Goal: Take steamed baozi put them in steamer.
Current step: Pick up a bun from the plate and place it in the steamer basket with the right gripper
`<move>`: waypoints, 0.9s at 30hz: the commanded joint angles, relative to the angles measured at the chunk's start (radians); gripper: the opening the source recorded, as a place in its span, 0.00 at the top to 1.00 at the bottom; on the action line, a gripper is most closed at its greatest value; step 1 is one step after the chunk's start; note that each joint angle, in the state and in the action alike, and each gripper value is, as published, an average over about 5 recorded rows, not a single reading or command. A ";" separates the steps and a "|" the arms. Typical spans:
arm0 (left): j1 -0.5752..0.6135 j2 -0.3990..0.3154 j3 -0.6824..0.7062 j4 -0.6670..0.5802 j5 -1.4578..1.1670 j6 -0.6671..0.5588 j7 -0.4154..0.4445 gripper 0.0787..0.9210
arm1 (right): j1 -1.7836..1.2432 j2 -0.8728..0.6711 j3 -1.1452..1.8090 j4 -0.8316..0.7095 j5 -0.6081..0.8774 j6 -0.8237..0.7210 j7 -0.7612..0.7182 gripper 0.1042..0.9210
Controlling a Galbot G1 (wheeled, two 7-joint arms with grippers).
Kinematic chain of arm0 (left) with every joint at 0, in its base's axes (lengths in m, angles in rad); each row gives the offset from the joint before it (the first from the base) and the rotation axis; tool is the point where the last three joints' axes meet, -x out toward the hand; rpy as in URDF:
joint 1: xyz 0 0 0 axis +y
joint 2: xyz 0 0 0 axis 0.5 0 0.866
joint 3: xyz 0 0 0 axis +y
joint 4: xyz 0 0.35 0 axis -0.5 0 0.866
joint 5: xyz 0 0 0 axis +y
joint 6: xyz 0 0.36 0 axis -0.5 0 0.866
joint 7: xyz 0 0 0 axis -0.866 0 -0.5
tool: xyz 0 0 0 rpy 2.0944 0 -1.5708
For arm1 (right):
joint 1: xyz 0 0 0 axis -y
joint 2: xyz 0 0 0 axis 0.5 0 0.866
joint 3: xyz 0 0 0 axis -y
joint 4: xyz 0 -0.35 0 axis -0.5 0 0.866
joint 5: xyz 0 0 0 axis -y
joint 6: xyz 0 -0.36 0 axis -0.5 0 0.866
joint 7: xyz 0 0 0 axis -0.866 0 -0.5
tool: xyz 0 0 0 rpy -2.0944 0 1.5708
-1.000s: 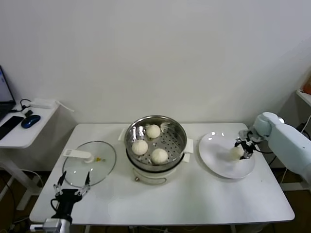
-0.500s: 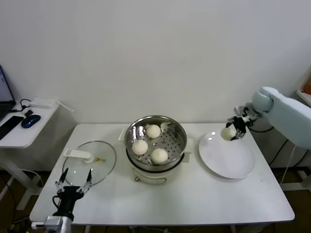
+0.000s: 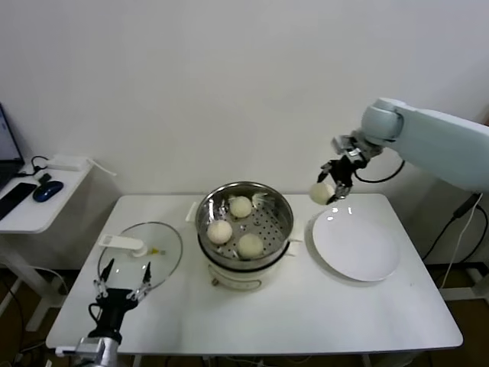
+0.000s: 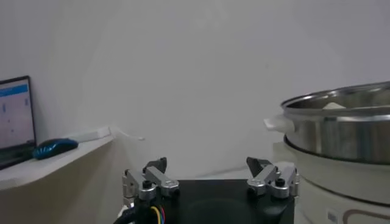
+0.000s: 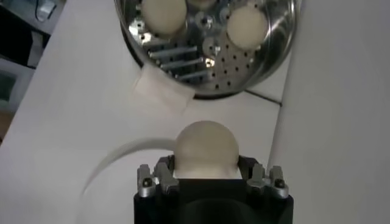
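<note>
The last baozi (image 3: 321, 193) hangs clamped in the right gripper (image 3: 333, 187), above the table just right of the steamer (image 3: 244, 218), where three buns already sit. Carry it over the basket's bare right part, lower gently, then release. The left gripper (image 3: 122, 284), fingers spread, waits left of the steamer.

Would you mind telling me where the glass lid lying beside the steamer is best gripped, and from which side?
Grip the glass lid by its white handle, probably from above. The lid lies flat on the table, its dome smooth and wide; the raised bar is the only narrow part. The open left gripper is nearest.
</note>
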 commanded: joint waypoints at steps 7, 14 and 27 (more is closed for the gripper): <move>0.008 0.006 0.003 -0.025 0.027 -0.004 0.000 0.12 | -0.009 0.318 -0.100 -0.065 0.154 -0.075 0.039 0.30; 0.013 -0.002 0.001 -0.030 0.025 -0.003 -0.001 0.12 | -0.083 0.344 -0.095 -0.085 0.116 -0.079 0.051 0.30; 0.030 0.001 -0.007 -0.017 0.011 -0.014 -0.002 0.12 | -0.155 0.328 -0.079 -0.117 0.070 -0.086 0.067 0.30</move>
